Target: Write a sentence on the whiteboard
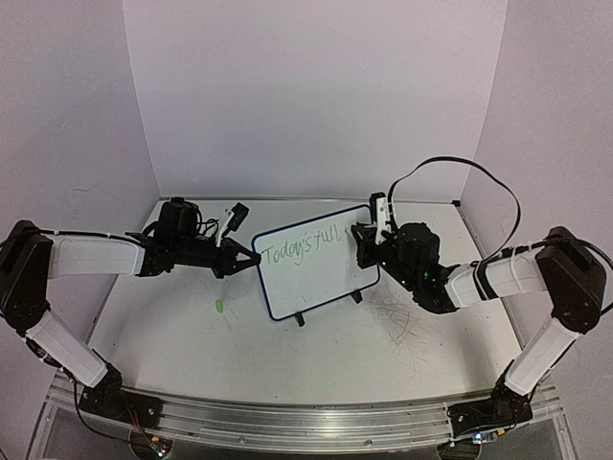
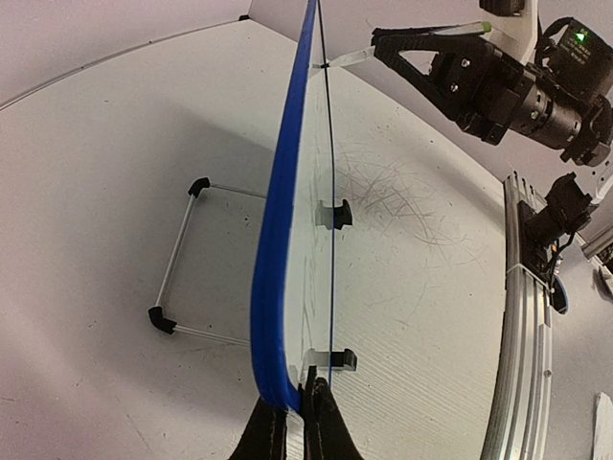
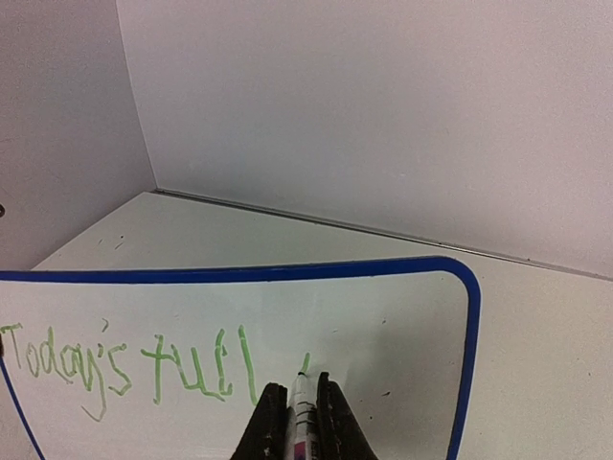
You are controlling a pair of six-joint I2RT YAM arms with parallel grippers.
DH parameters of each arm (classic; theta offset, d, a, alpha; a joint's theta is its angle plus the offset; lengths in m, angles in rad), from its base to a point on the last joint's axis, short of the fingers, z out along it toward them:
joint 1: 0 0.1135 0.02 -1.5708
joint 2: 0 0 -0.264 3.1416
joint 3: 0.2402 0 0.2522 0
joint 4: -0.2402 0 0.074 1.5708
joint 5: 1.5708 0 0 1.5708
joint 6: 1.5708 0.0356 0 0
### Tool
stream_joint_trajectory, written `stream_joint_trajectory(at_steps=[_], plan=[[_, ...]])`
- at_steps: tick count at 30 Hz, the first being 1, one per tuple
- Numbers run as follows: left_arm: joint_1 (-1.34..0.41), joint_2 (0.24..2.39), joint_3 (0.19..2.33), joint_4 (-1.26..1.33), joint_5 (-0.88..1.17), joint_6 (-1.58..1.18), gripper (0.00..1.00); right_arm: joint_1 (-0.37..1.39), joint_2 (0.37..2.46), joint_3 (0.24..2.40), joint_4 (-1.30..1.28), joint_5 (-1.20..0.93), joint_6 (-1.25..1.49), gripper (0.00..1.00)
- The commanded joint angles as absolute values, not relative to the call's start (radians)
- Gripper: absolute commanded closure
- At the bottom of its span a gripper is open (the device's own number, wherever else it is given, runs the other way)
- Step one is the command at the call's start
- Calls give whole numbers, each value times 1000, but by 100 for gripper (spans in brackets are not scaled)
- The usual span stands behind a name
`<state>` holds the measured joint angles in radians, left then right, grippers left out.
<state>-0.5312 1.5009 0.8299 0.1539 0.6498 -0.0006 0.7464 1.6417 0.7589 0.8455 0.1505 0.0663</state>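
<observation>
The whiteboard (image 1: 321,278) stands upright on two black feet mid-table, with a blue frame (image 2: 273,240) and a white face (image 3: 383,307). Green handwriting, the sentence (image 3: 124,364), reads "Today's full" followed by one short stroke, also visible as green writing (image 1: 305,246). My left gripper (image 1: 251,259) is shut on the board's left edge; its fingertips (image 2: 328,414) pinch the frame near its upper corner. My right gripper (image 3: 300,393) is shut on a white marker (image 3: 303,407), whose tip touches the board just below the short stroke. The marker's tail (image 1: 380,213) lies between the right gripper's fingers.
A small green cap (image 1: 219,306) lies on the table left of the board. A wire stand (image 2: 177,259) with black corners lies behind the board. Old scribble marks (image 1: 402,316) cover the table at right. A metal rail (image 1: 287,422) runs along the near edge; walls enclose three sides.
</observation>
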Motion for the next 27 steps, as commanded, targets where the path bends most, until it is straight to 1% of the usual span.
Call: stream_joint_trajectory(at_steps=[1,27], plan=[[-529,1486,847,113,558,84,100,741,1640,752,856,164,82,100],[-529,1486,847,111,561,84,100,739,1620,749,861,219,79,100]])
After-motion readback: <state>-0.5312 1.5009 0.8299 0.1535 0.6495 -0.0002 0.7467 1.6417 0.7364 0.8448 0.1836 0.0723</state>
